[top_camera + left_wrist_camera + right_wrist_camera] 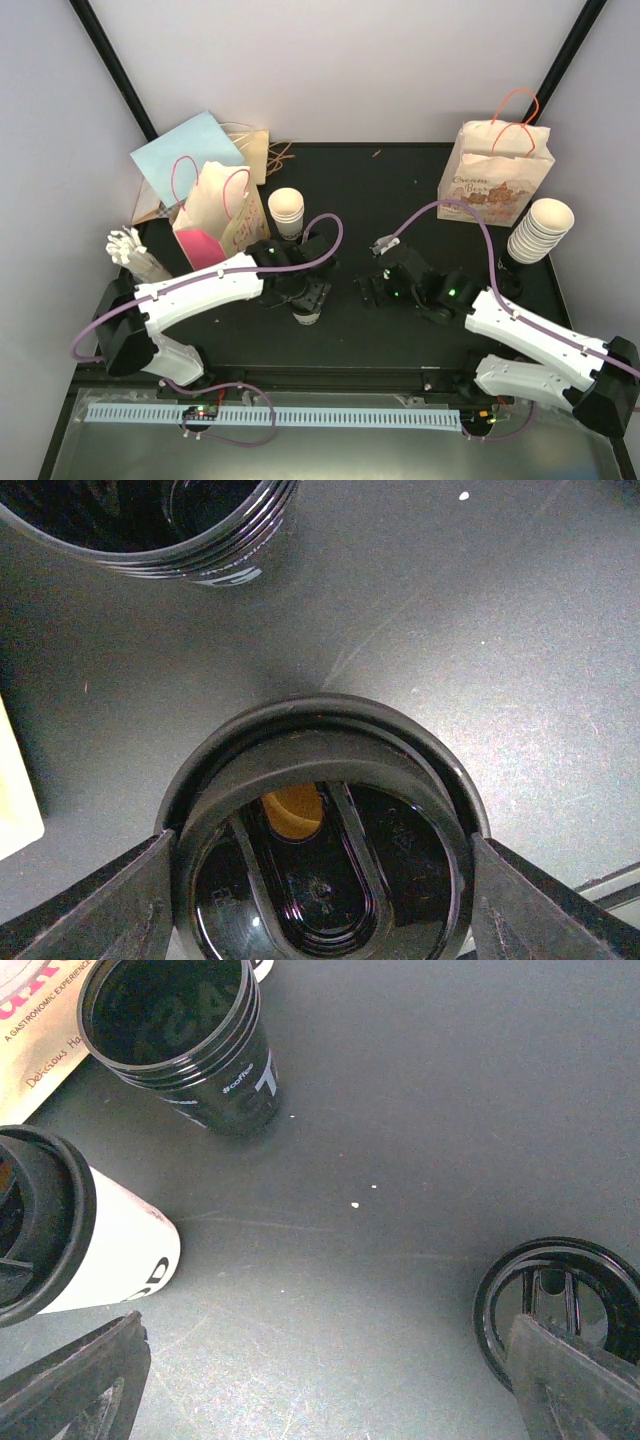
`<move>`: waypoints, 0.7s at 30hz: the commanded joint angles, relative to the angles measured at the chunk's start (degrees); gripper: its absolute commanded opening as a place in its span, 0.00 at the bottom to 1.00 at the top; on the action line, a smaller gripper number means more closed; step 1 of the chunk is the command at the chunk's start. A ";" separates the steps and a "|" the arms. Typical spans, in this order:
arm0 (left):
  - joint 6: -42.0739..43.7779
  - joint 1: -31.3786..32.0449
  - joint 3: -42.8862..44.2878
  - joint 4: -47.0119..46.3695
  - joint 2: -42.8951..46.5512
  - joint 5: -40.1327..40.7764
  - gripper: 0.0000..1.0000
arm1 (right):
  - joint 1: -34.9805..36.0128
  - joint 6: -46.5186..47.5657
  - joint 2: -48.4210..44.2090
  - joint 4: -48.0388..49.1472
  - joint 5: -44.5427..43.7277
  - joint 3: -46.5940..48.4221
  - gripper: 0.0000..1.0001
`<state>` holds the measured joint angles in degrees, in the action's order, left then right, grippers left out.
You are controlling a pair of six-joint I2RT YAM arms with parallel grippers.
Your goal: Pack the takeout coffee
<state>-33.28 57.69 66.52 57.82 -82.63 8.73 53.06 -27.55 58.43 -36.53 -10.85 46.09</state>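
Scuffed black tabletop (400, 190), pale walls (350, 60)

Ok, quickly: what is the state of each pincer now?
Left pincer: around the lidded cup; grip cannot be told.
Right pincer: open, empty.

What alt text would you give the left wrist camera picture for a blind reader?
A black cup lid, seen from straight above, fills the lower frame, with the two dark fingers of the left gripper flanking it. The rim of a black cup stack sits top left on the dark table.
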 commanded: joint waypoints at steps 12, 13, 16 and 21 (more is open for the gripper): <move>3.09 -0.50 5.57 1.17 5.38 -4.61 0.74 | 0.28 1.71 0.18 3.71 4.10 -2.39 1.00; 3.51 -1.19 4.75 -0.17 6.25 -6.22 0.74 | 0.29 2.16 -0.72 5.45 5.28 -3.48 1.00; 4.17 -3.23 3.19 -2.24 7.61 -10.14 0.73 | 0.29 3.31 -4.36 10.94 8.97 -7.62 1.00; 5.17 -4.61 3.11 -2.68 8.89 -12.86 0.73 | 0.29 4.48 -9.41 15.45 8.07 -12.01 1.00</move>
<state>-29.98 54.02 69.45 57.30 -75.22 0.34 53.06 -25.15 52.73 -27.83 -3.79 36.23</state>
